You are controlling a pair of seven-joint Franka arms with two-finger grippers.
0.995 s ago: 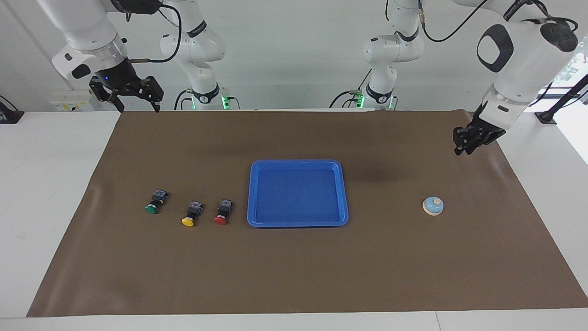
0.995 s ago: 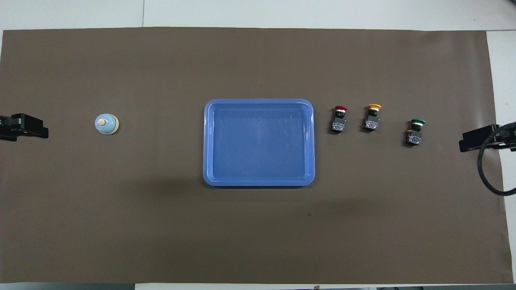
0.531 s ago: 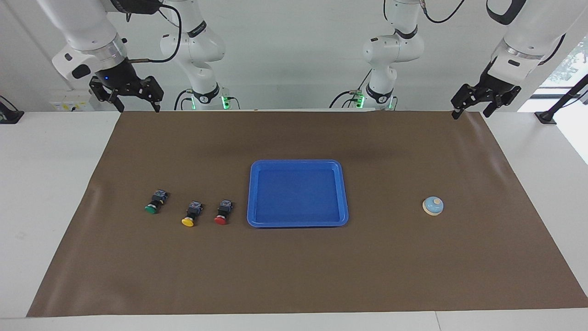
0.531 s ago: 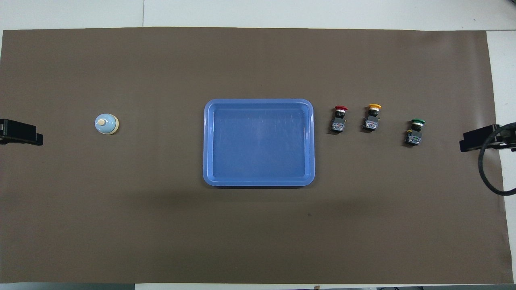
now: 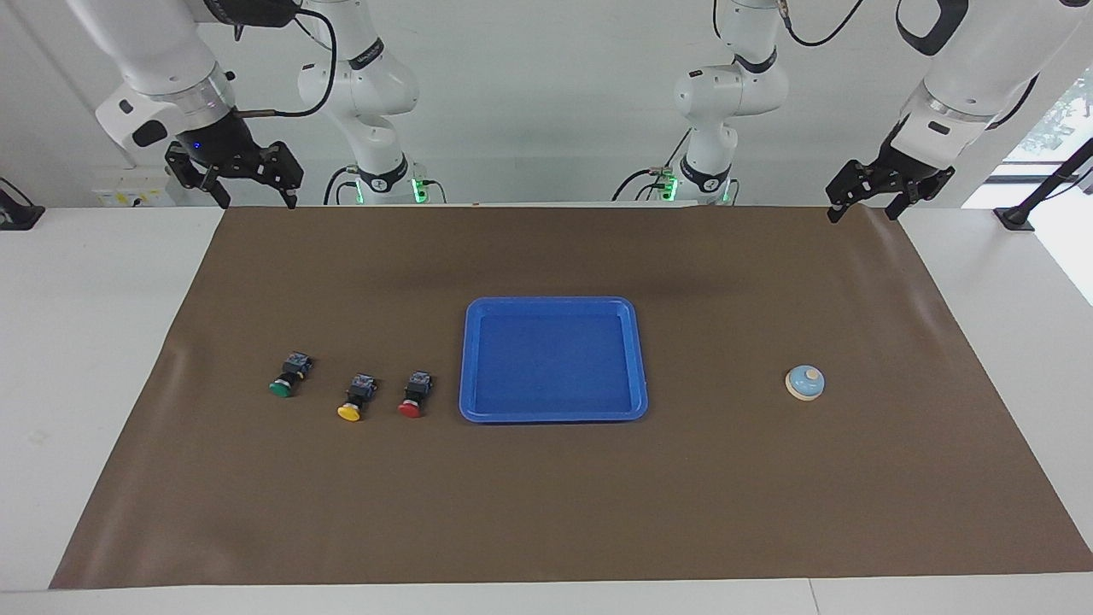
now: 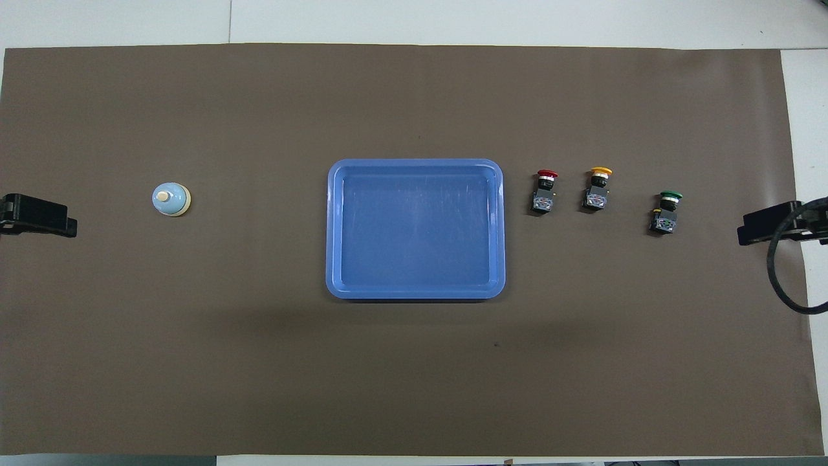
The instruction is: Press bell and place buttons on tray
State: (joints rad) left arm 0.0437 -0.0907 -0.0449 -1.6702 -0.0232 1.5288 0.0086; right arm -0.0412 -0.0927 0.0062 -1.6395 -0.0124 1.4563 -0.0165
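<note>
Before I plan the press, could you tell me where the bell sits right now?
The bell stands alone on the brown mat toward the left arm's end of the table, level with the blue tray at the middle.

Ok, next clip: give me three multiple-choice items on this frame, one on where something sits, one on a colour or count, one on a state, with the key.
1. Where does the bell stand?
A. In the tray
B. On the brown mat, toward the left arm's end of the table
C. Among the buttons

2. Which button lies closest to the tray?
A. Green
B. Yellow
C. Red

3. What does the tray hold?
A. Nothing
B. One button
C. All three buttons

Key:
1 B: the bell sits alone on the brown mat, apart from the tray, at the left arm's end.
2 C: the red button is next to the tray, then the yellow button, then the green button.
3 A: its blue floor is bare, and all three buttons lie on the mat.
</note>
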